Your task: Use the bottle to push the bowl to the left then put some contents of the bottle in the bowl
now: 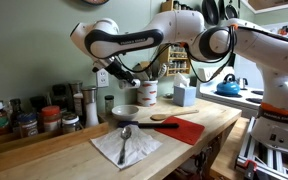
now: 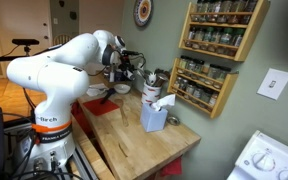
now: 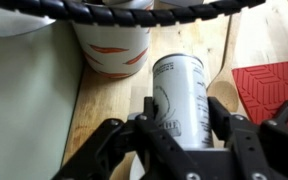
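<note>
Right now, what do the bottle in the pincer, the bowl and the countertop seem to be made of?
The bottle: whitish matte wall with dark print, likely plastic or card; unclear. The bowl: smooth white, probably glazed ceramic. The countertop: wood, pale planks with visible seams, satin sheen.

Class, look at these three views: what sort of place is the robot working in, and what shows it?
Most likely a home kitchen: a wall-mounted spice rack full of jars, a wooden countertop with a utensil crock on it, and a blue kettle.
</note>
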